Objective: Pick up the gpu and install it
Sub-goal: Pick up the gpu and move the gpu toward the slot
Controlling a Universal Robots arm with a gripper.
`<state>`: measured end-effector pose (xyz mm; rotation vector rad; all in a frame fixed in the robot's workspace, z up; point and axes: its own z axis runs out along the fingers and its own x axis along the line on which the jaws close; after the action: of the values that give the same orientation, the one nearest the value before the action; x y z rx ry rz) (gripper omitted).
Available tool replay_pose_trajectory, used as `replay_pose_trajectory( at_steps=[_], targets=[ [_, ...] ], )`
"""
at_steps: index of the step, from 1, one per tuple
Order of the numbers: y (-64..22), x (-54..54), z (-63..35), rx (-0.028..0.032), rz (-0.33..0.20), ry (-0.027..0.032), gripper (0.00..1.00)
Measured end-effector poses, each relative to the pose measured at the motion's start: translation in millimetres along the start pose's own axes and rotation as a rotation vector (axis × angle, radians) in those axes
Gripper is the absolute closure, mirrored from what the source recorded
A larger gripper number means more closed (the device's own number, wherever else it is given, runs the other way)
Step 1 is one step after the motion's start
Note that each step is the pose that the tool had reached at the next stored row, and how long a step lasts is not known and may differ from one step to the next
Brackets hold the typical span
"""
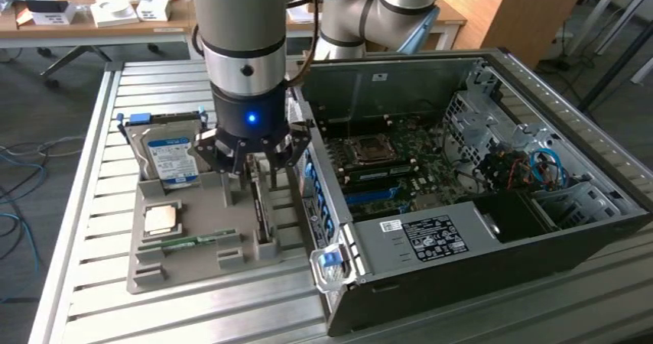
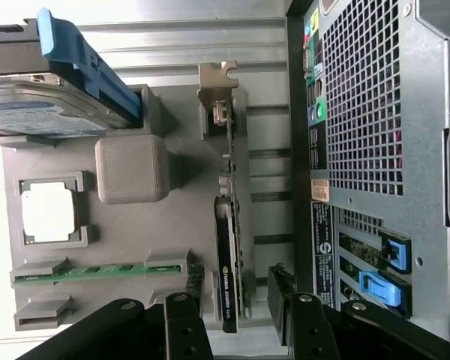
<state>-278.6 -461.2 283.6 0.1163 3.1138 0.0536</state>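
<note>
One gripper (image 2: 235,291) | we see jaws wide open, either side of the gpu (image 2: 226,240) standing on edge in gray tray (image 2: 187,214) | nothing held

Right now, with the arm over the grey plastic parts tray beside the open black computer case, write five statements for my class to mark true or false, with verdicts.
1. The thin flat black gpu with its silver-tan bracket stands on edge in the grey plastic tray. True.
2. The gripper is shut on the gpu. False: its jaws stand open, one finger on each side of the card.
3. The silver hard drive with the blue-white label lies inside the black computer case. False: it sits in the tray.
4. The case is open, showing the green motherboard. True.
5. The narrow green memory stick is plugged into the motherboard. False: it lies in the tray.
</note>
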Motion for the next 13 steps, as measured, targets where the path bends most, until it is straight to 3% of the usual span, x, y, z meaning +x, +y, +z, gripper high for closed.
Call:
replay_pose_trajectory(
  at_steps=[13],
  targets=[
    [-0.8, 0.6, 23.6, 0.0, 0.0, 0.0, 0.53]
  ],
)
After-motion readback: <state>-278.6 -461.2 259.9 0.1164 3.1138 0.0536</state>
